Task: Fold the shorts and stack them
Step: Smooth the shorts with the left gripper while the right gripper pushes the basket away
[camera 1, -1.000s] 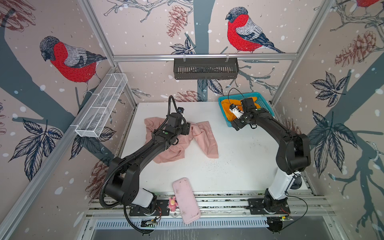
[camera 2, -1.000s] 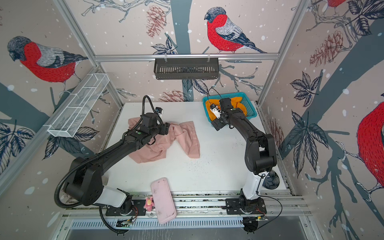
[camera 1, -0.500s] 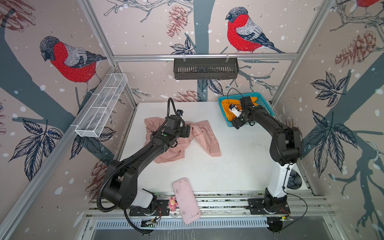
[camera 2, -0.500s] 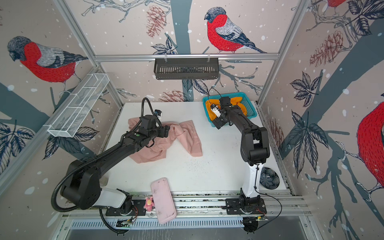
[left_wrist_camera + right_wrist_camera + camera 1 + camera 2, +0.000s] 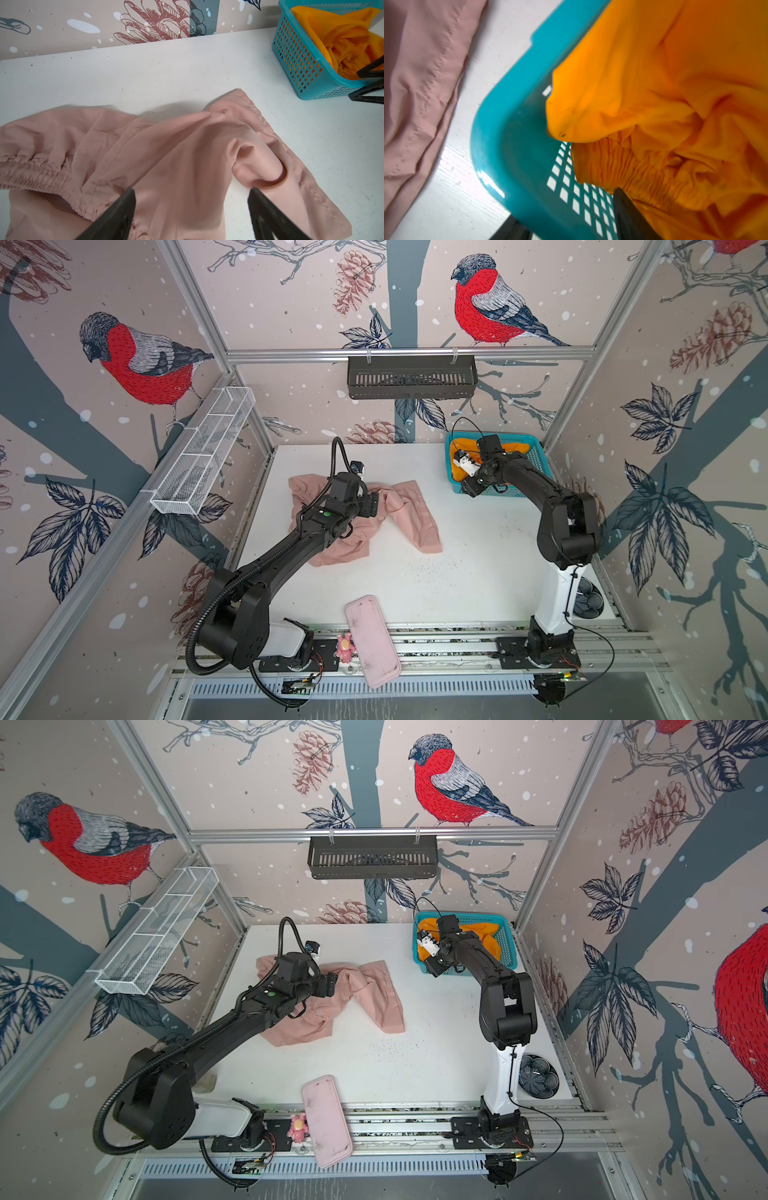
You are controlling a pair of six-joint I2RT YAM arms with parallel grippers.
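The dusty pink shorts (image 5: 411, 514) (image 5: 374, 994) lie crumpled on the white table, elastic waist toward the left. My left gripper (image 5: 376, 504) (image 5: 191, 191) hovers open just over their middle folds, nothing between its fingers. The orange shorts (image 5: 519, 448) (image 5: 654, 83) are bunched inside the teal basket (image 5: 536, 456) (image 5: 512, 135) at the back right. My right gripper (image 5: 471, 487) (image 5: 566, 214) straddles the basket's near wall: one finger inside beside the orange waistband, the other outside under the rim. Whether the fingers press on the wall does not show.
A rigid pink tray (image 5: 372, 639) overhangs the table's front edge beside a small pink toy (image 5: 346, 649). A black basket (image 5: 411, 377) hangs on the back rail, a white wire rack (image 5: 203, 452) on the left rail. A dark dish (image 5: 538, 1076) sits at the front right.
My right gripper's jaws have come closer together around the basket's wall, and that arm's elbow has drawn in a little. The left arm and pink shorts have barely shifted.
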